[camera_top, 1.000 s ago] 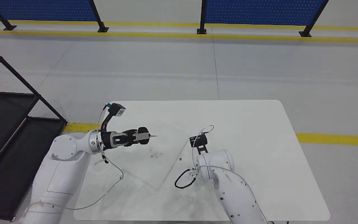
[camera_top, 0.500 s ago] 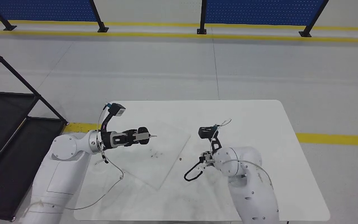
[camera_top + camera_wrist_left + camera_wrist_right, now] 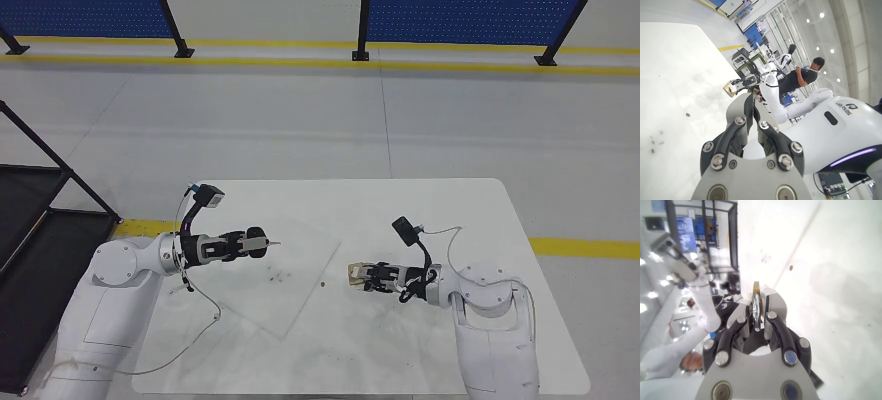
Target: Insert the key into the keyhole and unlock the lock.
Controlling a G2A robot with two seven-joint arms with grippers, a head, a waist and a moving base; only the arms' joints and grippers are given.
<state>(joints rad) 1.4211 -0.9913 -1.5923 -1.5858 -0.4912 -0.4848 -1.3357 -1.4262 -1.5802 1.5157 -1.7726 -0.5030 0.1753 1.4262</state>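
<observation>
Gold lock [image 3: 755, 288], white table [image 3: 450, 220]

Brass lock [image 3: 728, 89] between right gripper's [image 3: 732, 87] fingers [image 3: 737, 86]

White tabletop [image 3: 450, 210], rounded corners. A thin clear rectangular sheet [image 3: 300, 255] lies flat on it, left of centre, skewed to the edges. Small dark specks [image 3: 275, 272] sit on the sheet. A small brown crumb [image 3: 322, 284] lies at the sheet's right edge.

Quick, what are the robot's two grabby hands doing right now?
Left gripper: closed on a thin silver metal key.
Right gripper: closed on a small brass padlock.
</observation>
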